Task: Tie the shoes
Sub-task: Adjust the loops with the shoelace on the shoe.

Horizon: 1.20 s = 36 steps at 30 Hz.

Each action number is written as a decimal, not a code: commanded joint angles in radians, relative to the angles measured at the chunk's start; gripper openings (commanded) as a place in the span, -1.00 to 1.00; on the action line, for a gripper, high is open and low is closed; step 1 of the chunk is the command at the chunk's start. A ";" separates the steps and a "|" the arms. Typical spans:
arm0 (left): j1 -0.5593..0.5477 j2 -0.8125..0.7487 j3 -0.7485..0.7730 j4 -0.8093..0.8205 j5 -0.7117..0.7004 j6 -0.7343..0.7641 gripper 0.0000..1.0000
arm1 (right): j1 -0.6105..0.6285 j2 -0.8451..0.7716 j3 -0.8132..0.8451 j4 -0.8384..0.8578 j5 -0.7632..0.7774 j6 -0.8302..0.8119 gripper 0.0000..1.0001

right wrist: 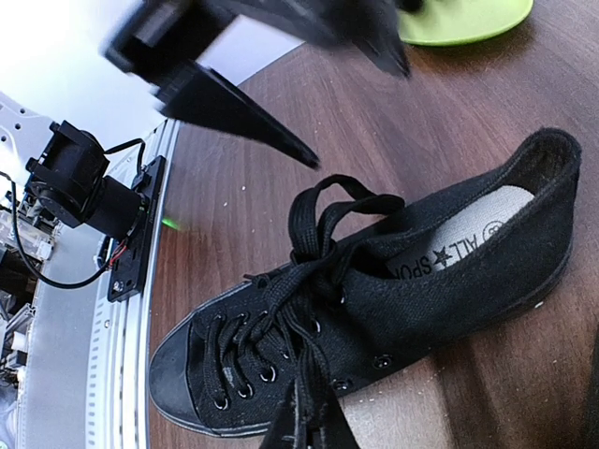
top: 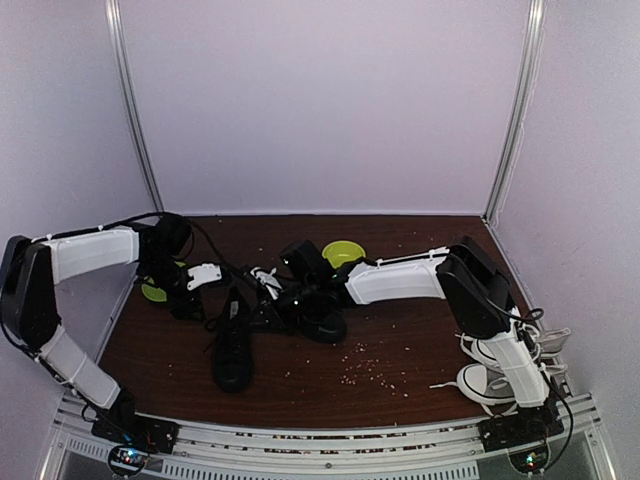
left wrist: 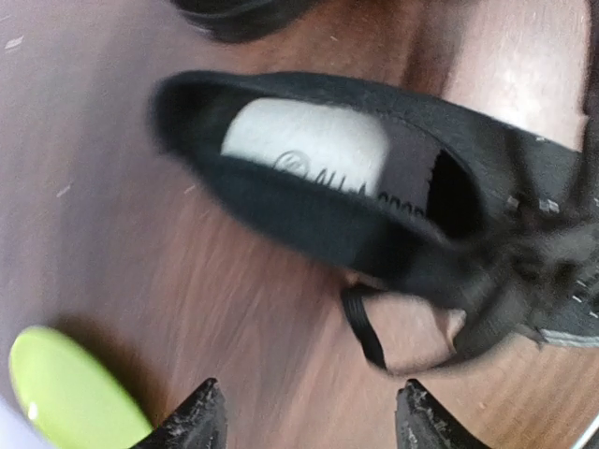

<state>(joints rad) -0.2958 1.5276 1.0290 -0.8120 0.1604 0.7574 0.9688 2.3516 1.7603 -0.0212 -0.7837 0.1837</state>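
A: Nearest the right wrist lens?
B: Tip of right gripper, at bottom edge — pinched shut on a black lace running up into the lacing.
A: Whose lace?
B: That of the black shoe. Stands on its sole on brown table, toe toward near edge, printed insole showing at heel. From overhead, left of centre.
A: And left gripper?
B: Parted wide, gripping nothing. Hovers beside same shoe; blurred from right wrist.
A: Beside it?
B: One green dish, just by a fingertip.
A: Other half of pair?
B: Close right of first, second black shoe — partly under right arm, laces not discernible.
A: Elsewhere?
B: Farther back, green bowl; at right edge beside that arm's base, white-laced sneakers; crumbs scattered on wood between.
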 commanded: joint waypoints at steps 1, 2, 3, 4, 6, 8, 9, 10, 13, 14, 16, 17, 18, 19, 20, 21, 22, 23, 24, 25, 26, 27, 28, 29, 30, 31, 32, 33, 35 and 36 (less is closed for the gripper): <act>0.001 0.095 0.031 0.073 0.093 0.140 0.27 | -0.004 -0.007 -0.007 0.013 0.000 0.005 -1.00; 0.000 0.112 0.038 0.071 0.103 0.156 0.27 | -0.005 -0.006 -0.006 0.014 0.001 0.006 -1.00; 0.001 0.129 0.050 0.056 0.113 0.165 0.27 | -0.004 -0.006 -0.004 0.017 0.002 0.008 -1.00; 0.000 0.147 0.057 0.039 0.125 0.174 0.27 | -0.005 -0.005 -0.004 0.019 0.003 0.010 -1.00; -0.001 0.175 0.061 0.017 0.140 0.179 0.27 | -0.004 -0.004 -0.002 0.026 0.003 0.016 -1.00; 0.000 0.195 0.053 0.013 0.153 0.180 0.27 | -0.003 0.001 0.000 0.029 0.001 0.021 -1.00; 0.000 0.198 0.047 0.018 0.158 0.179 0.27 | -0.004 0.003 0.001 0.030 -0.001 0.023 -1.00; 0.000 0.203 0.044 0.021 0.167 0.177 0.27 | -0.003 0.002 0.001 0.032 -0.001 0.023 -1.00; 0.000 0.206 0.045 0.011 0.202 0.173 0.26 | -0.004 0.003 0.000 0.027 -0.001 0.019 -1.00; 0.000 0.198 0.041 0.008 0.193 0.173 0.24 | -0.003 0.003 0.001 0.022 0.000 0.017 -1.00; 0.003 0.161 0.016 0.055 0.093 0.151 0.19 | -0.004 0.000 0.001 0.018 0.001 0.013 -1.00; 0.011 0.133 0.001 0.093 0.042 0.134 0.16 | -0.003 0.000 0.000 0.019 0.002 0.012 -1.00; 0.028 0.105 -0.009 0.130 0.014 0.118 0.15 | -0.004 0.000 0.001 0.019 0.001 0.012 -1.00; 0.048 0.078 -0.013 0.154 0.013 0.107 0.15 | -0.003 0.001 0.000 0.019 0.001 0.011 -1.00; 0.066 0.047 -0.017 0.167 0.039 0.110 0.16 | -0.004 0.001 0.001 0.019 0.000 0.011 -1.00; 0.077 0.016 -0.025 0.165 0.076 0.134 0.17 | -0.003 0.001 0.000 0.018 0.000 0.010 -1.00; 0.080 -0.018 -0.040 0.160 0.129 0.185 0.18 | -0.003 0.002 0.001 0.018 -0.001 0.010 -1.00; 0.081 -0.051 -0.058 0.154 0.190 0.239 0.20 | -0.003 0.002 -0.001 0.019 0.000 0.010 -1.00; 0.082 -0.077 -0.070 0.155 0.245 0.272 0.21 | -0.002 0.003 -0.001 0.021 0.000 0.011 -1.00; 0.082 -0.090 -0.072 0.148 0.293 0.286 0.23 | -0.002 0.003 -0.001 0.021 0.000 0.011 -1.00; 0.081 -0.084 -0.061 0.122 0.332 0.297 0.23 | -0.002 0.002 -0.001 0.020 0.000 0.013 -1.00; 0.081 -0.050 -0.041 0.082 0.357 0.321 0.24 | -0.001 0.003 -0.001 0.022 0.000 0.014 -1.00; 0.082 -0.026 -0.024 0.040 0.362 0.330 0.24 | -0.001 0.003 -0.002 0.024 0.000 0.015 -1.00; 0.081 0.018 -0.006 0.007 0.358 0.332 0.23 | 0.001 0.003 -0.002 0.025 0.000 0.016 -1.00; 0.080 0.045 0.001 -0.008 0.346 0.332 0.22 | 0.000 0.002 -0.002 0.025 0.001 0.016 -1.00; 0.080 0.061 0.004 -0.014 0.339 0.334 0.22 | 0.001 0.002 -0.003 0.025 0.000 0.016 -1.00; 0.080 0.066 0.000 -0.013 0.340 0.339 0.22 | 0.000 0.003 -0.002 0.025 0.000 0.014 -1.00; 0.078 0.067 -0.004 -0.003 0.344 0.342 0.22 | 0.000 0.003 -0.001 0.023 0.000 0.014 -1.00; 0.077 0.072 -0.010 0.015 0.357 0.340 0.22 | 0.001 0.006 -0.001 0.024 0.000 0.014 -1.00; 0.075 0.078 -0.006 0.016 0.367 0.339 0.22 | 0.000 0.006 -0.001 0.025 0.000 0.014 -1.00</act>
<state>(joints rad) -0.2161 1.6062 1.0172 -0.7799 0.4614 1.0645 0.9672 2.3516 1.7561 -0.0212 -0.7834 0.1944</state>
